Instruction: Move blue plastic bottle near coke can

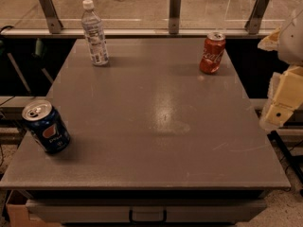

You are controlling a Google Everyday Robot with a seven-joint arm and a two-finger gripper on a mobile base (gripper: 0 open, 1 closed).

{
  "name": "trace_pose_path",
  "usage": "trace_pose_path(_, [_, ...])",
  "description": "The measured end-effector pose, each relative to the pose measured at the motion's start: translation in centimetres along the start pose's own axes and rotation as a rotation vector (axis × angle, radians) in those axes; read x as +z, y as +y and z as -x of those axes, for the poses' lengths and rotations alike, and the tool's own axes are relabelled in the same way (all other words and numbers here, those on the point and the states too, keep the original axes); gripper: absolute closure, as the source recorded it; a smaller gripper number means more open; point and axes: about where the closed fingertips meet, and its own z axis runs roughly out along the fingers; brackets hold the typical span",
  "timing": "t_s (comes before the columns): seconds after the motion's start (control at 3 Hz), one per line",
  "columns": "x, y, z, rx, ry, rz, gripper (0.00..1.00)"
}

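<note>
The blue plastic bottle [94, 33] stands upright at the table's far left corner; it is clear, with a white cap and a pale label. The coke can [212, 53], red with white script, stands upright at the far right of the table. They are far apart, almost the table's width. My gripper [282, 100] shows as pale arm parts at the right edge of the view, beside the table's right edge and off its top. It is nearer the coke can than the bottle and touches neither.
A blue Pepsi can [46, 126] stands at the table's near left edge. The grey table [156, 126] has a drawer handle [147, 215] at the front. A glass rail with metal posts [174, 11] runs behind the table.
</note>
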Motion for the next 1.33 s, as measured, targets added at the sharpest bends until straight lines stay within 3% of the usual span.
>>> trace_pose_path(0.33, [0.0,0.0,0.0,0.000,0.000,0.000,0.00])
trace_pose_path(0.67, [0.9,-0.8,3.3,-0.026,-0.045,0.000,0.00])
trace_pose_path(1.0, [3.2,-3.3,9.3,-0.080,-0.153,-0.003,0.00])
trace_pose_path(1.33, [5.2,-5.7,16.8,-0.129,-0.289,0.010,0.00])
